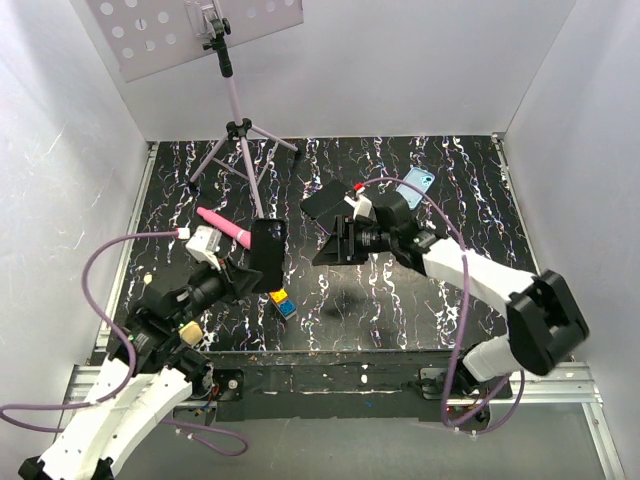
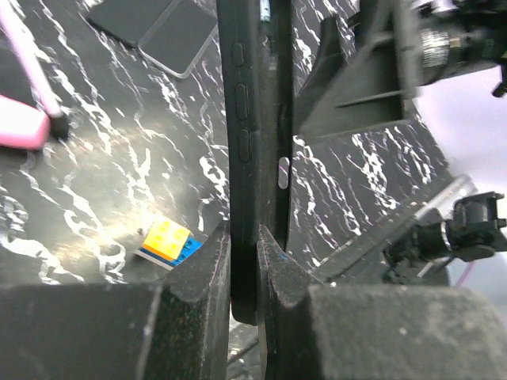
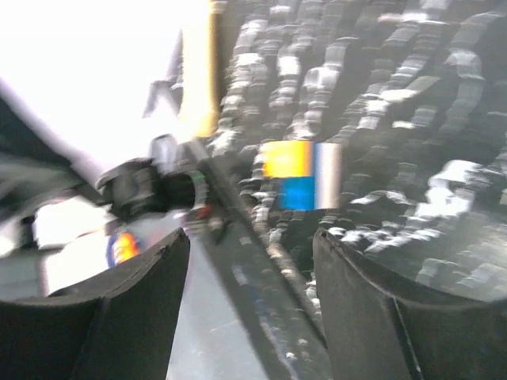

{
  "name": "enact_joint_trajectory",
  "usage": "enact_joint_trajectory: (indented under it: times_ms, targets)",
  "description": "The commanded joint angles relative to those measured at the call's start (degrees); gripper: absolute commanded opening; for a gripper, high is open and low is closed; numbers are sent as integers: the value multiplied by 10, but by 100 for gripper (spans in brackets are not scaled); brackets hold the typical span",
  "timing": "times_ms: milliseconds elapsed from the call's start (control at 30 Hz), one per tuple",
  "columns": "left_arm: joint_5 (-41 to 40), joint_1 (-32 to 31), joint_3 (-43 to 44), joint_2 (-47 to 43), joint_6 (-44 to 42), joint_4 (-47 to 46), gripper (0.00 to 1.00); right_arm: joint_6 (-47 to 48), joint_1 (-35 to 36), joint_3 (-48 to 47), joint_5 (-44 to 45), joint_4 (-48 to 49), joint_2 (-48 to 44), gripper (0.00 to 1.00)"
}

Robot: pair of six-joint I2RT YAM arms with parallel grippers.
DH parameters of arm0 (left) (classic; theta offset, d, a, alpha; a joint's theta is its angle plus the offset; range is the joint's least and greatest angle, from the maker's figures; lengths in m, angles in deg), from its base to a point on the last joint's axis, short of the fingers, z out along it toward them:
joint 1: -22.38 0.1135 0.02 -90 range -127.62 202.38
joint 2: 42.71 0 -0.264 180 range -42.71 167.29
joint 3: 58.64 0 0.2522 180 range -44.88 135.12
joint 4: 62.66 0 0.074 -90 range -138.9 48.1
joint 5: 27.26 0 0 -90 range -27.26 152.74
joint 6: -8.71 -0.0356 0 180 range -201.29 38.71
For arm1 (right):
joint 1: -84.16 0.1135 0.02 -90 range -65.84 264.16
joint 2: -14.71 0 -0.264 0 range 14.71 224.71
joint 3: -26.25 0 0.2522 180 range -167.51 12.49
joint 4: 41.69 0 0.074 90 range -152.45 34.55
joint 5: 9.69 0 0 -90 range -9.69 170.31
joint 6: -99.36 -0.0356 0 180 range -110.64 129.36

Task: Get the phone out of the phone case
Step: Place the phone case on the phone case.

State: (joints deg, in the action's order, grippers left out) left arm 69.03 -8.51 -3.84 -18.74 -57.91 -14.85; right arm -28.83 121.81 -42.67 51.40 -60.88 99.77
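We see a black marbled worktop [image 1: 420, 290] walled in white, with a tripod [image 1: 238, 135] standing at its far left side. Both arms reach over it from the near edge. The left hand [image 1: 250, 272] is clamped on the phone [image 1: 268, 253] and holds it off the worktop. In the left wrist view the phone [image 2: 252, 142] stands edge-on, its lower end pinched between the two fingers [image 2: 198, 269], side buttons facing us. The right hand [image 1: 322, 230] hangs just right of the phone, and its wrist view shows its fingers [image 3: 135, 309] spread wide with nothing between them. The phone case [image 1: 417, 183], black, is in the left hand too; another item lies flat, light blue, at the far right of the worktop behind the right arm, well apart from the phone. A pink item [image 1: 222, 225] lies left of the phone. A small yellow and blue block [image 1: 282, 302] sits near the front edge, below the phone.
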Motion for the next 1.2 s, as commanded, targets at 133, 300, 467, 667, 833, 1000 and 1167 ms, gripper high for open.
enact_joint_trajectory:
  times_ms: [133, 300, 467, 667, 833, 1000, 1167]
  targets:
    - [94, -1, -115, 35, 177, -199, 0, -387, 35, 188, -165, 670, -18, 59]
    - [126, -1, -130, 64, 213, -256, 0, -432, 63, 204, -157, 765, 51, 54]
    - [124, -2, -121, 71, 218, -243, 0, -479, 77, 206, -157, 862, 102, 38]
    - [103, -1, -111, 92, 241, -219, 0, -481, 88, 210, -155, 886, 121, 1]
    - [51, -1, -24, 138, 186, -83, 67, -341, 80, 202, -120, 565, 35, 1]
    - [-38, -2, 53, 135, 111, 23, 98, -87, 75, 93, 78, 73, -68, 1]
    - [-130, -1, 97, 99, 47, 89, 98, -28, 5, 34, 214, -128, -93, 1]
